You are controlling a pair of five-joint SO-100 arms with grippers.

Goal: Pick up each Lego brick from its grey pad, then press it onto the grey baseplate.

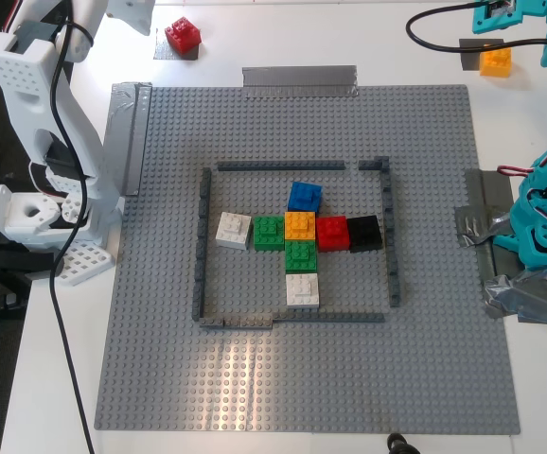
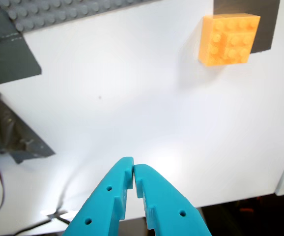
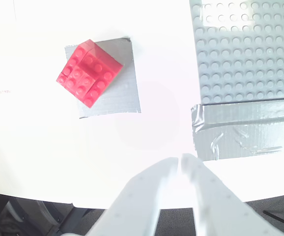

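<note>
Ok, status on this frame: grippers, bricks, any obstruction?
My first gripper and my second gripper shut, empty. Orange brick and red brick sit on their pads. Nothing blocking either.

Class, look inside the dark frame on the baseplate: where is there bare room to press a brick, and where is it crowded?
Bare studs lie between the white brick and the dark frame. The middle, around the orange brick, is crowded.
</note>
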